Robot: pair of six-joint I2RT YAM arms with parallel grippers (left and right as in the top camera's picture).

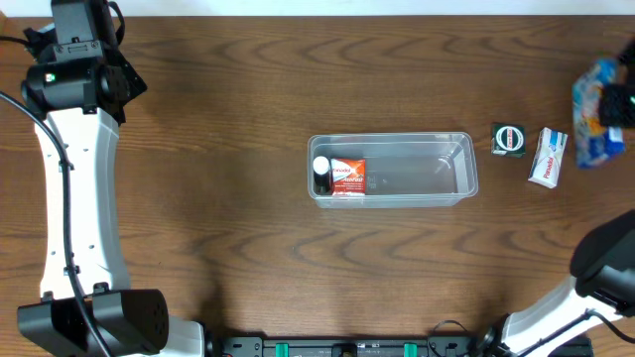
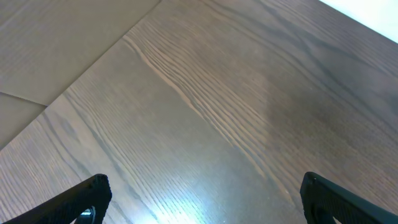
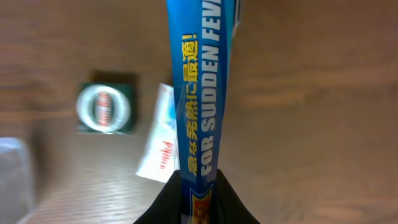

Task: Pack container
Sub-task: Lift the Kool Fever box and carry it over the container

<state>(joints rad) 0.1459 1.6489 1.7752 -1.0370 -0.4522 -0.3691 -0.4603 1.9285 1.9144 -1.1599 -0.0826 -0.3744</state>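
Left jaws gape over the worktop (image 1: 228,198), the clear container (image 1: 392,136) sits at mid-worktop holding a bottle (image 1: 321,175) and red box (image 1: 348,177), then a green box (image 1: 509,138), a white box (image 1: 548,157), and the right jaws clamping a blue packet (image 3: 199,93).

Clear container (image 1: 392,146) mid-table, upright, lidless.

Clear glossy plastic container (image 1: 466,188); wood-grain table (image 1: 228,198) with soft sheen; shiny blue packet (image 3: 202,93)
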